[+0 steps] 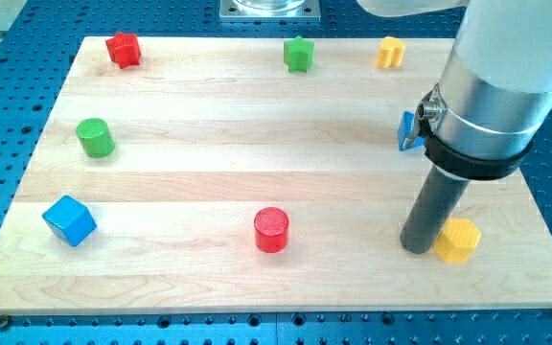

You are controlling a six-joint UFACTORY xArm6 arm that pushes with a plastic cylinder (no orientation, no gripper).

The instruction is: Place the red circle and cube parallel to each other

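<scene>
The red circle (271, 230) is a short red cylinder near the view's bottom, at mid width. The blue cube (70, 220) sits at the view's lower left. My rod comes down at the view's right, and my tip (417, 247) rests on the board right beside the left side of a yellow block (458, 240). The tip is far to the right of the red circle and farther still from the blue cube.
A red star-like block (123, 49) is at the top left, a green cylinder (95, 137) at the left, a green block (298, 54) and a yellow block (390, 52) along the top. A blue block (408, 131) is partly hidden behind the arm.
</scene>
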